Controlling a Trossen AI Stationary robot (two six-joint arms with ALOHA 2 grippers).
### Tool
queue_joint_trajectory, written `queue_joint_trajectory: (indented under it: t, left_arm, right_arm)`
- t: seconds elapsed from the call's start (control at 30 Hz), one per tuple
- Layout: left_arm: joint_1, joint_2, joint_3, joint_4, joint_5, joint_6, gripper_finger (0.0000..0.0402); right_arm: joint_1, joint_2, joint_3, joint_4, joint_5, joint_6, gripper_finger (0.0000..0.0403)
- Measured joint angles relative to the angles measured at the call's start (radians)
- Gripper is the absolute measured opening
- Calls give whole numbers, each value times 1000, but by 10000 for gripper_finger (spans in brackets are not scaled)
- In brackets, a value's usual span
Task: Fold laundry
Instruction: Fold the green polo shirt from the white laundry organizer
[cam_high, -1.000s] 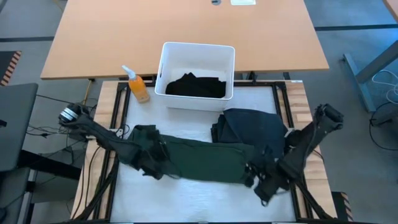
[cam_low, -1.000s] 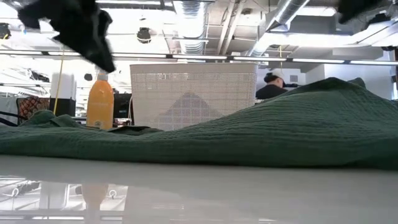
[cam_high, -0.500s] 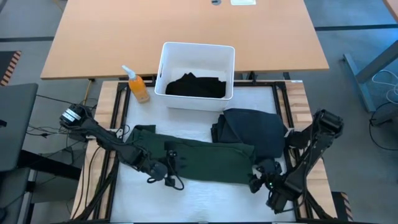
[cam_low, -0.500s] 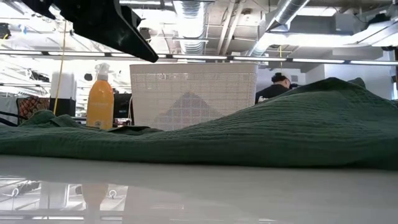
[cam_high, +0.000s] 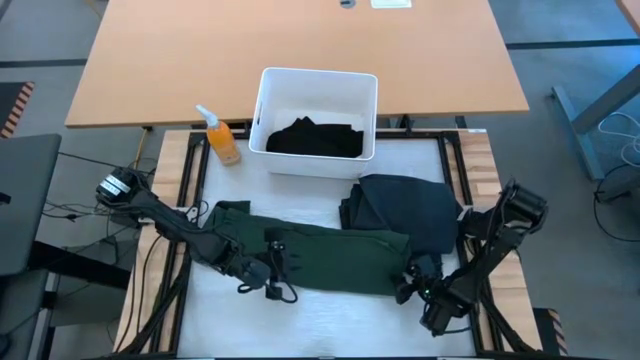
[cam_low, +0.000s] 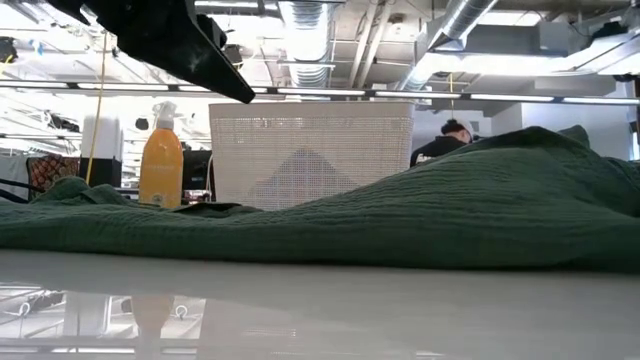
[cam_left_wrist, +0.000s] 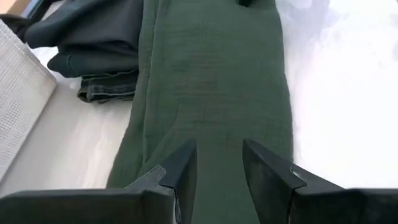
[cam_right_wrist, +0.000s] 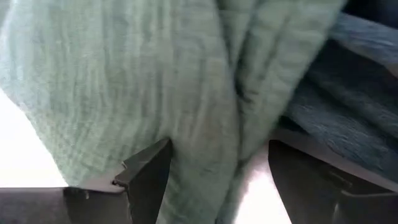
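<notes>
Mid-fold: the green shirt (cam_high: 330, 258) lies flat between both pincers, left pincer (cam_high: 274, 268) half-open and right pincer (cam_high: 412, 287) wide open, neither gripping; next, I reckon, regrasp its edges.

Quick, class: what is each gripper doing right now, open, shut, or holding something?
Left gripper: open, holding nothing, above the green garment.
Right gripper: open wide, holding nothing, at the green garment's right end.

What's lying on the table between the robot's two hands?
From above, the long dark green garment stretches between the left hand and the right hand, both open.
</notes>
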Motion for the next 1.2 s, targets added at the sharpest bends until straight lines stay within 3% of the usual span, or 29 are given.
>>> queue_joint_trajectory:
  t: [0.13, 0.23, 0.5, 0.7, 0.9, 1.07, 1.2]
  left_arm:
    - [-1, 49, 0, 32, 27, -20, 119]
    - [-1, 107, 0, 65, 50, -31, 119]
    - [-1, 220, 0, 183, 56, -34, 119]
    - [12, 279, 0, 293, 79, -30, 119]
    - [37, 383, 0, 465, 139, -34, 119]
    - [61, 483, 31, 623, 208, -34, 119]
    - [73, 551, 126, 628, 278, -29, 119]
  right_arm:
    - [-22, 29, 0, 90, 27, -53, 284]
    - [-28, 35, -1, 107, 35, -55, 249]
    - [-18, -30, -2, 123, -4, -108, 30]
    - [-18, -234, 11, 109, -3, -304, 39]
    - [-76, -419, 98, 127, 3, -686, 29]
    - [-174, -493, 227, 155, -2, -1061, 31]
    - [-267, -492, 330, 163, -115, -1275, 32]
